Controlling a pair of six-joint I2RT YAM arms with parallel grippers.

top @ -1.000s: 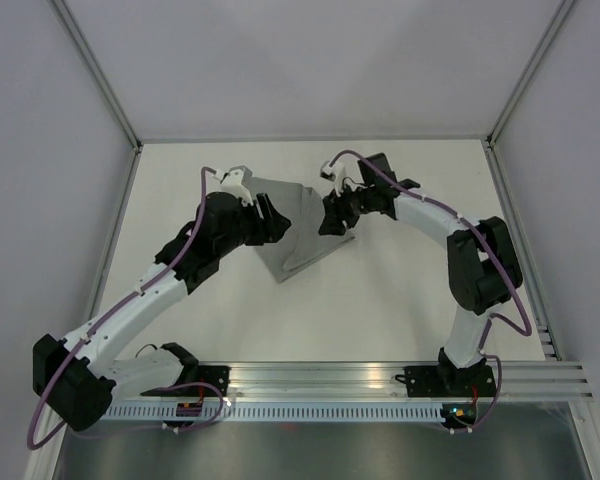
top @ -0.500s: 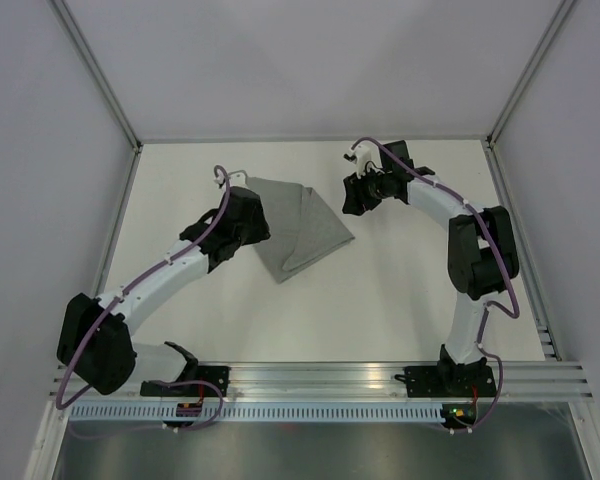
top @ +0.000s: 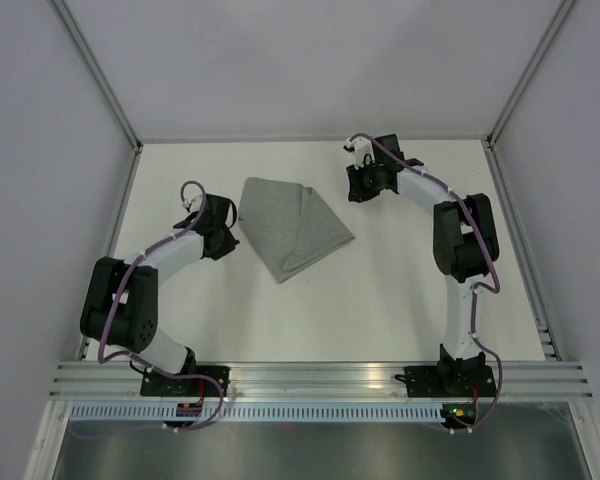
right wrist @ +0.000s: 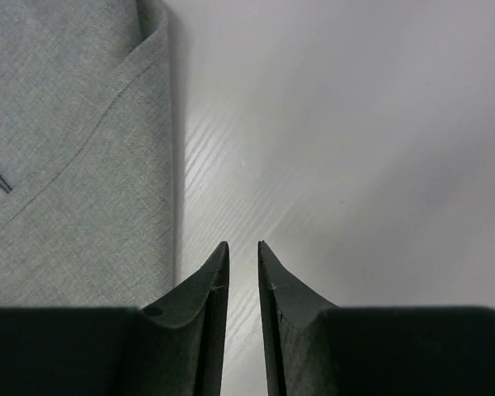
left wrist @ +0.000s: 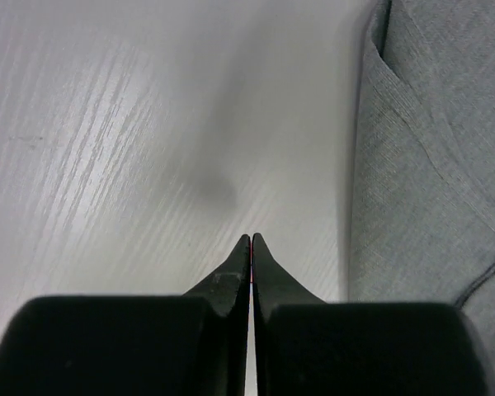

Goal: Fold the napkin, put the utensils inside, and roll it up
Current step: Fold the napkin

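Note:
The grey napkin [top: 292, 225] lies folded into a rough five-sided shape on the white table, its point toward the near side. It fills the right side of the left wrist view [left wrist: 429, 165] and the left side of the right wrist view [right wrist: 66, 148]. My left gripper [top: 223, 226] [left wrist: 252, 238] is just left of the cloth, shut on nothing, over bare table. Off the cloth's far right corner, my right gripper [top: 358, 188] [right wrist: 242, 244] stands open by a narrow gap with nothing between its fingers. The utensils are out of view.
The white table [top: 380, 300] is walled by pale panels on three sides, with metal posts at the far corners. An aluminium rail [top: 320, 378] carrying both arm bases runs along the near edge.
Both grippers have let go of the napkin and drawn back from it, the left toward the left, the right toward the far right. The left jaws closed fully and the right narrowed.

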